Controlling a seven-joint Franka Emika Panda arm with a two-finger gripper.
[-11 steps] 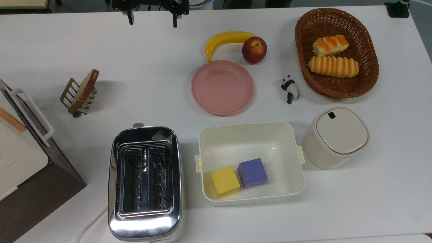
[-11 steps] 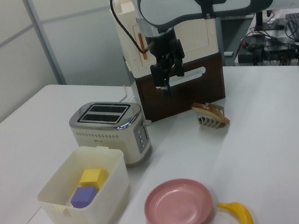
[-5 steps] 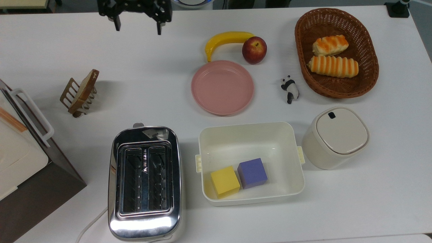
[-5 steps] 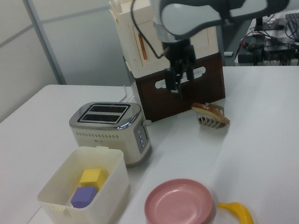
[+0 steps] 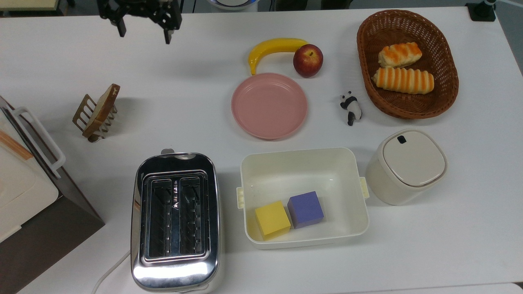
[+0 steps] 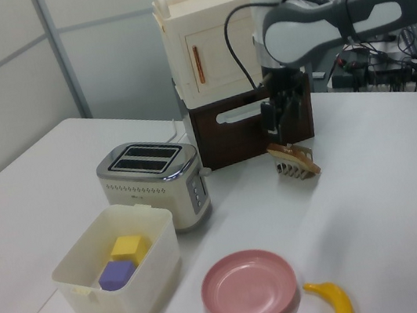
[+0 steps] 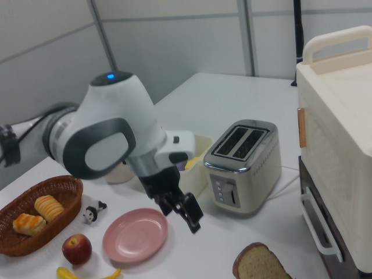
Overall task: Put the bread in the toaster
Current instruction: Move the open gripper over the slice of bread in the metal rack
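A robot arm's gripper hangs above the far edge of a white table, its two fingers spread apart and holding nothing. In the left view the gripper sits above and just beside a small wire rack, without touching it. In the right view the gripper is over the table between the pink plate and the bread.

The bread, a thin slice with a dark crust, stands on edge in the rack near the top view's left edge of the table. The toaster, shiny chrome with two open slots, stands at the table's near edge, well apart from the bread; both slots look empty. A white cord trails from it toward the near edge.

Just beside the toaster, on the top view's right, a cream bin holds a yellow block and a purple block, touching each other. A lidded cream canister stands beyond the bin. A pink plate lies mid-table, with a banana and an apple behind it. A panda figure lies near a wicker basket holding two striped rolls.
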